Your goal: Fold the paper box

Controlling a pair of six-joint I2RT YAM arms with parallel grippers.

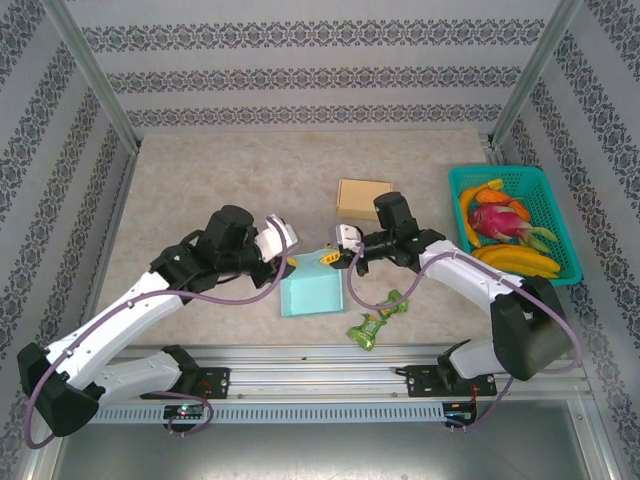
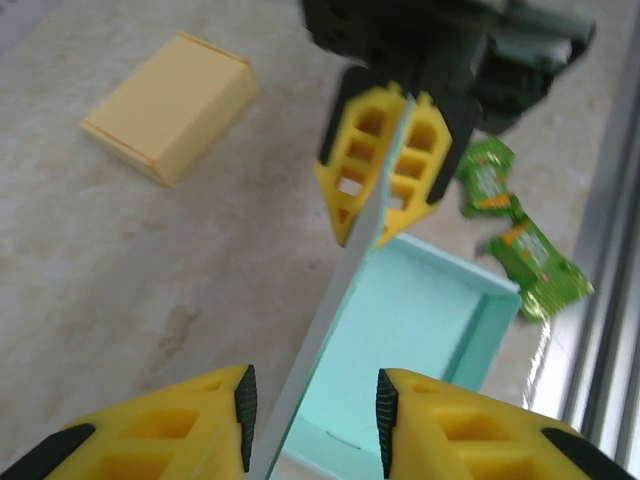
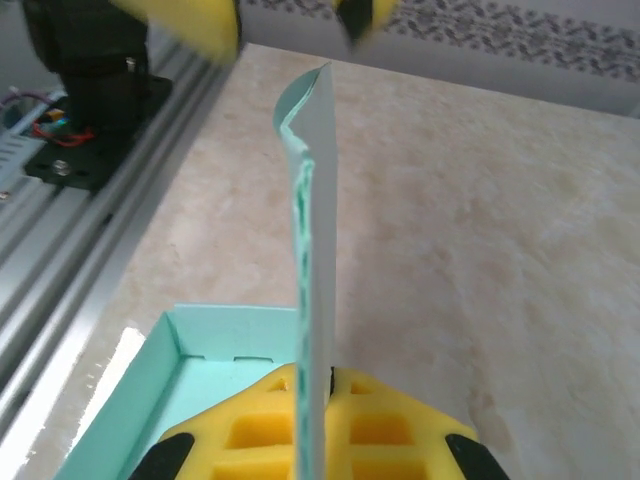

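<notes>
1. Top external view, leftmost: the left gripper [image 1: 287, 255] hangs at the left rear corner of the paper box [image 1: 312, 292]. The box lies open on the table [image 1: 200, 190], just below both grippers' tips on the side of the arm bases.
2. Left wrist view: the left gripper's fingers [image 2: 190, 420] stand spread. The lid flap [image 2: 335, 290] passes edge-on through the gap, with a sliver of space on either side, so neither pad presses on it.
3. The box is pale teal card, a shallow rectangular tray with low folded walls and a bare inside. One thin flap rises upright from a long side. In the right wrist view the flap's top corner curls slightly, and a line of darker teal marks runs down its edge.
4. The right gripper [image 1: 338, 258] faces the left one across the flap. In the left wrist view its yellow fingers [image 2: 425, 150] are pressed together on the far end of the flap, pinching it. In the right wrist view the flap rises straight out from between them.
5. Just beyond the right gripper, away from the bases, lies a closed tan box [image 1: 363, 197]. On its near side, beside the teal tray, lie crumpled green snack packets [image 1: 375, 322].
6. Well to the right of the right gripper sits a green basket [image 1: 562, 235] holding bananas [image 1: 515, 260] and a pink dragon fruit [image 1: 495, 220].
</notes>
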